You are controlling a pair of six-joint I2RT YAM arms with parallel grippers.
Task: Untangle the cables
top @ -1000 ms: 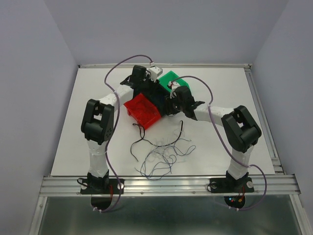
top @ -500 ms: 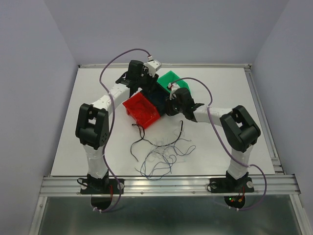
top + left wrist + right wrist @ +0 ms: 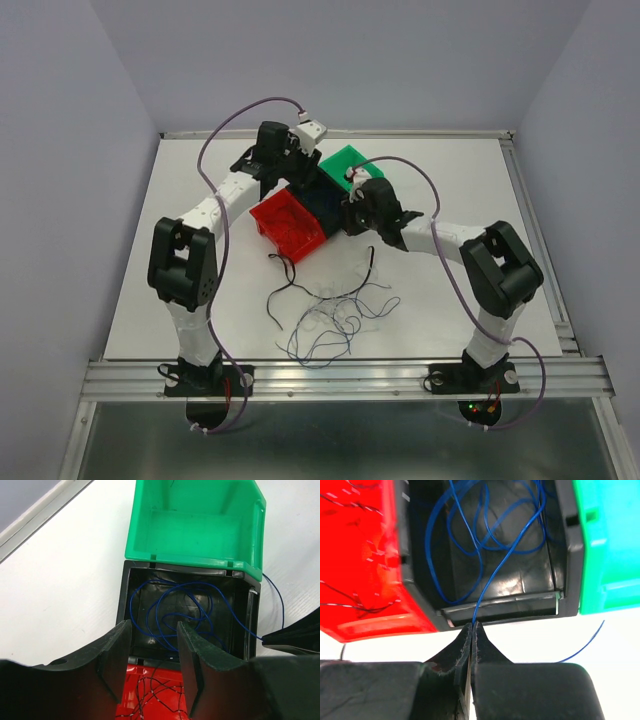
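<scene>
While the right gripper [image 3: 471, 626] pinches a blue wire [image 3: 485, 587] shut at the rim of the black bin [image 3: 124, 597], the left gripper [image 3: 153, 630] hangs over that bin, jaws apart and holding nothing.
The blue wire coils in loops inside the black bin, which sits between a green bin [image 3: 192, 560] and a red bin [image 3: 366, 621]; a stretch of it trails out onto the table [image 3: 190, 210]. Thin dark wires [image 3: 150, 692] lie in the red bin. A loose clump of wires [image 3: 335, 315] lies on the table nearer the arm bases.
</scene>
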